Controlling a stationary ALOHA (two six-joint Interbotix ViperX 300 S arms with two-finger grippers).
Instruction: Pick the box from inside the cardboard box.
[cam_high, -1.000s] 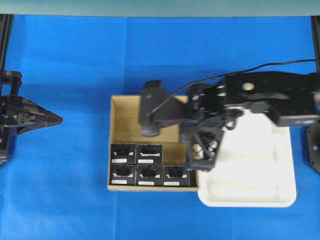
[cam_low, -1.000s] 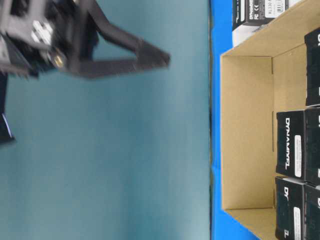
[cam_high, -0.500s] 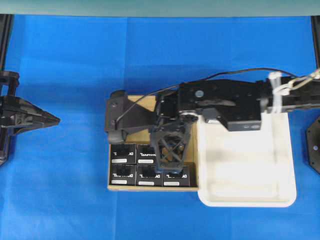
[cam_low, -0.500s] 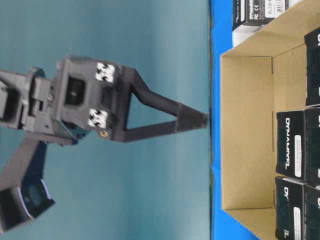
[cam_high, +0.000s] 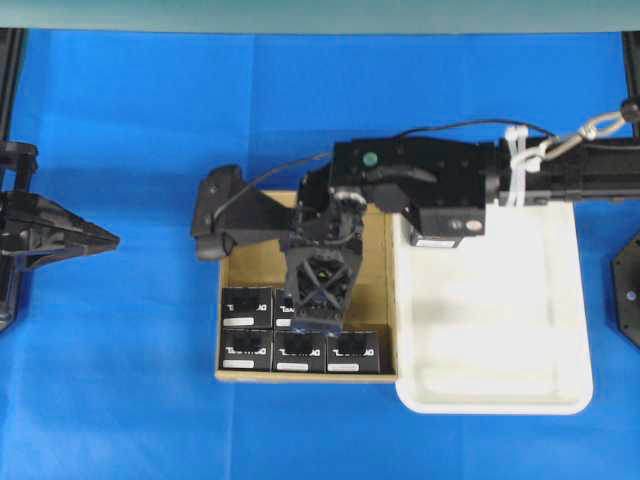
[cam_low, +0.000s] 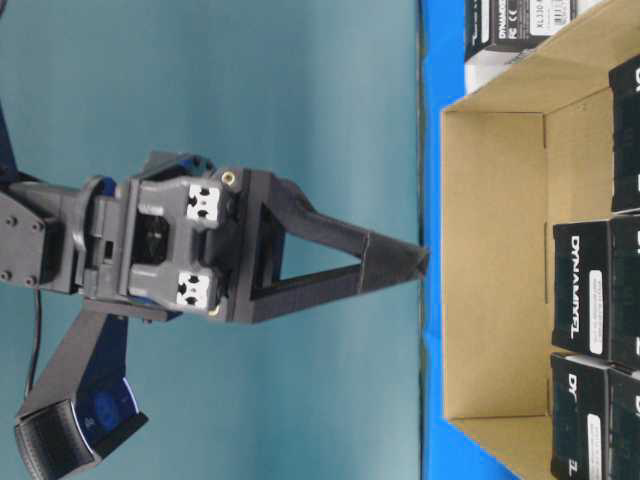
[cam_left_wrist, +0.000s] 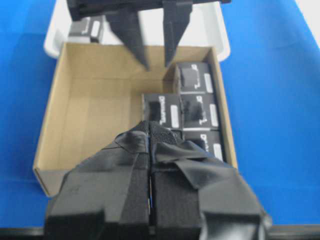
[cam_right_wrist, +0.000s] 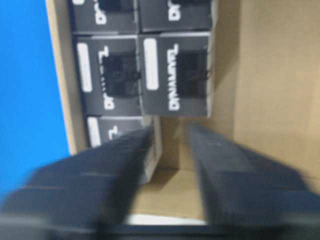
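The cardboard box (cam_high: 250, 250) lies mid-table, with several black boxes (cam_high: 247, 347) packed along its near side. My right gripper (cam_high: 314, 322) hangs above them, over the middle box of the second row, and is open. In the right wrist view its blurred fingers (cam_right_wrist: 115, 165) stand apart over bare carton floor (cam_right_wrist: 270, 90), beside the lettered boxes (cam_right_wrist: 175, 75), with nothing between them. From the left wrist view the right gripper (cam_left_wrist: 156, 57) points down into the carton (cam_left_wrist: 95, 110). My left gripper (cam_high: 108, 240) is shut and empty, well left of the carton.
A white tray (cam_high: 500, 330) sits against the carton's right wall, and one more black box (cam_left_wrist: 87, 27) lies in it behind the right arm. Blue cloth (cam_high: 130, 380) covers the table around both. The right arm spans the tray's far end.
The right arm has swung left from the tray to above the carton's boxes and lowered. Its jaws were shut and now stand apart. The left arm has moved a little.
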